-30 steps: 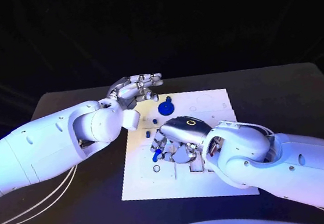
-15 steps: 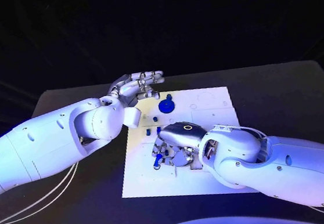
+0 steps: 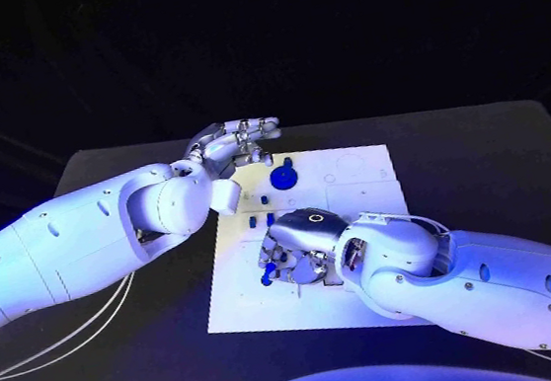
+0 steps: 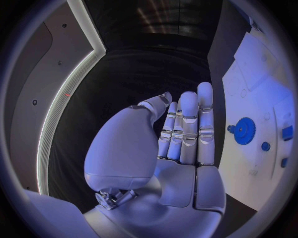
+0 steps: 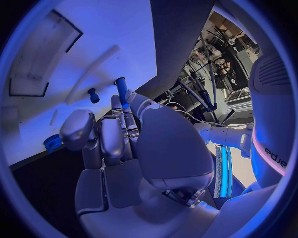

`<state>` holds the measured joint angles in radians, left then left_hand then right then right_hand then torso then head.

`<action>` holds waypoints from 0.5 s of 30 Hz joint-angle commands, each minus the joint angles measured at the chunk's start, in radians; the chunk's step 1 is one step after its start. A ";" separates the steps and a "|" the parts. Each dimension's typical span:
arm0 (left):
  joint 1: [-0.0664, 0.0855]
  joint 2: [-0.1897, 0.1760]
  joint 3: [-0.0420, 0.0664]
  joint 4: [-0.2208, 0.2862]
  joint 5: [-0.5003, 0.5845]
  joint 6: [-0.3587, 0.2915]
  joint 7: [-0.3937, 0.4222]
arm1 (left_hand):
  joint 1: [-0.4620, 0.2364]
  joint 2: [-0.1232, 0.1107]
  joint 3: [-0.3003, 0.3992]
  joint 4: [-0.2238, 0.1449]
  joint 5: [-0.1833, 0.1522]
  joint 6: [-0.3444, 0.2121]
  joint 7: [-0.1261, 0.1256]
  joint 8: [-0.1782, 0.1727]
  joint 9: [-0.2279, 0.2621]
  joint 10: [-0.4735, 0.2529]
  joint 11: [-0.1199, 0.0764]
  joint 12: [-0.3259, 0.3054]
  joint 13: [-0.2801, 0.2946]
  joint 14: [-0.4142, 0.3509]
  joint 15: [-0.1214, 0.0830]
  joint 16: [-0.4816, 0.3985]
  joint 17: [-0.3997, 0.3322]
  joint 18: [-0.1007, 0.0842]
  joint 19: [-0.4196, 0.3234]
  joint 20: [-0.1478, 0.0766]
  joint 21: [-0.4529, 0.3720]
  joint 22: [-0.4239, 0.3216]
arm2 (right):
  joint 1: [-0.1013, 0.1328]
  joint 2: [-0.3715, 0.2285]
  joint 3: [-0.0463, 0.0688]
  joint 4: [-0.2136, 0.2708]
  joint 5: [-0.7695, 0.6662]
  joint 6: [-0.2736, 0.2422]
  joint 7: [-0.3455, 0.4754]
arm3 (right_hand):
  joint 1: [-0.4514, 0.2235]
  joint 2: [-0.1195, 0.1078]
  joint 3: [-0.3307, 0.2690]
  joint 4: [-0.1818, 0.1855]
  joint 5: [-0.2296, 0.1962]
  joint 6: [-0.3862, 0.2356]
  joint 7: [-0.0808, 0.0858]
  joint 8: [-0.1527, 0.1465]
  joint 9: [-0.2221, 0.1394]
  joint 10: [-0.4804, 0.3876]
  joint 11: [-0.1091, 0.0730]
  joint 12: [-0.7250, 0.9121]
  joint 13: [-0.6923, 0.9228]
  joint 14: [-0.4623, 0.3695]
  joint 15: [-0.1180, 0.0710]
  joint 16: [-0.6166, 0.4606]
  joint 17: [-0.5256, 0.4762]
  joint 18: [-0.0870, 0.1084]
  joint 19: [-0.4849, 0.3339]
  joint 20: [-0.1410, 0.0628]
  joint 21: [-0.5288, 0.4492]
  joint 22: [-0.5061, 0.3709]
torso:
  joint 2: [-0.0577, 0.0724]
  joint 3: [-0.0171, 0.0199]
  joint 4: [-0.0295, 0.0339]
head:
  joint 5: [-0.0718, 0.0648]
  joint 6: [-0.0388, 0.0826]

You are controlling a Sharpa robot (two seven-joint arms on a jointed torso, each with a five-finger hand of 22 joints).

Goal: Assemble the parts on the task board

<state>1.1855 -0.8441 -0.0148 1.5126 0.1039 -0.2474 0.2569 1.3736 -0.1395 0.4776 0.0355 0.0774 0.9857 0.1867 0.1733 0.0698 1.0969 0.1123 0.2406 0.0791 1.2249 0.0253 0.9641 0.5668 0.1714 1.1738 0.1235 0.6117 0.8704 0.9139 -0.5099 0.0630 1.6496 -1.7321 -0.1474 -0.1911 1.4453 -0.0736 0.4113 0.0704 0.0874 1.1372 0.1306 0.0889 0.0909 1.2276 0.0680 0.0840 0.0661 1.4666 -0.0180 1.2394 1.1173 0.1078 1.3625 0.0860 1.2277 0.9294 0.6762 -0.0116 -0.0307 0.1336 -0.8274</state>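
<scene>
The white task board (image 3: pixel 359 171) lies mid-table. My right hand (image 3: pixel 300 246) is lowered onto the board's left half with its fingers curled down. Its fingertips hold a blue peg (image 3: pixel 269 273) upright against the board; the right wrist view shows this blue peg (image 5: pixel 120 89) at the fingertips (image 5: pixel 116 101). A small blue knob (image 5: pixel 94 94) stands beside it. A blue gear (image 3: pixel 283 181) sits near the board's far edge. My left hand (image 3: pixel 230 144) hovers over the far left corner, fingers straight and together, holding nothing. The left wrist view shows the left hand (image 4: pixel 180 134) beside the gear (image 4: pixel 244 131).
Small blue parts (image 4: pixel 286 132) lie on the board between the gear and my right hand. Thin outlines are marked on the board ahead of my right hand. Black table (image 3: pixel 123 308) surrounds the board, with white cables (image 3: pixel 58 349) at the left.
My right hand has slid a little toward the board's near left with the blue peg in its fingertips. The left hand has barely moved.
</scene>
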 commanded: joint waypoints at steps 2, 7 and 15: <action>0.000 0.002 0.001 0.002 -0.004 0.019 0.006 | -0.001 0.010 -0.007 0.000 0.000 -0.009 0.001 0.006 -0.001 -0.008 -0.001 0.006 0.001 -0.007 -0.001 0.001 -0.001 0.011 0.006 0.000 -0.006 -0.001 | -0.002 0.005 -0.002 -0.006 -0.024 0.025 0.002 | -0.001 0.012 0.005 -0.001 0.003 0.007 0.000 0.004 0.002 0.014 -0.006 0.001 0.001 0.032 -0.005 0.005 0.001 0.006 0.001 -0.006 0.004 0.001 | -0.001 0.0001 -0.0003 | 0.002 -0.002; 0.000 0.003 0.001 0.002 -0.004 0.020 0.006 | -0.001 0.010 -0.007 0.000 0.000 -0.009 0.001 0.006 -0.001 -0.008 -0.001 0.006 0.001 -0.007 -0.001 0.001 -0.001 0.011 0.006 0.000 -0.006 -0.001 | -0.004 0.013 -0.004 -0.010 -0.046 0.032 -0.001 | -0.002 0.012 0.007 -0.003 0.004 0.008 0.000 0.003 0.002 0.015 -0.006 0.000 0.001 0.032 -0.005 0.004 0.001 0.006 0.001 -0.006 0.003 0.000 | 0.000 0.0002 -0.0004 | 0.001 -0.002; 0.000 0.003 0.001 0.002 -0.004 0.019 0.005 | -0.001 0.010 -0.007 0.000 0.000 -0.009 0.001 0.006 -0.001 -0.008 -0.001 0.006 0.001 -0.007 -0.001 0.001 -0.001 0.011 0.006 0.000 -0.006 -0.001 | -0.012 0.022 -0.007 -0.006 -0.105 0.058 -0.008 | -0.020 -0.001 0.006 -0.004 0.007 0.002 0.003 -0.003 0.001 0.011 -0.003 -0.009 0.000 0.031 -0.003 0.003 -0.001 0.006 0.000 -0.004 0.002 -0.001 | -0.001 -0.0004 0.0006 | 0.000 0.000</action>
<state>1.1855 -0.8432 -0.0148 1.5124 0.1035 -0.2464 0.2566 1.3736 -0.1395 0.4777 0.0355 0.0774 0.9857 0.1867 0.1733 0.0698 1.0969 0.1123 0.2405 0.0791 1.2250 0.0253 0.9641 0.5668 0.1712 1.1738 0.1235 0.6117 0.8704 0.9068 -0.4913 0.0596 1.6407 -1.7838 -0.1297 -0.1966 1.4433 -0.0697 0.4141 0.0674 0.0864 1.1356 0.1318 0.0882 0.0921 1.2289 0.0693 0.0802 0.0655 1.4666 -0.0180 1.2393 1.1170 0.1078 1.3624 0.0860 1.2277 0.9293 0.6757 -0.0117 -0.0307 0.1347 -0.8275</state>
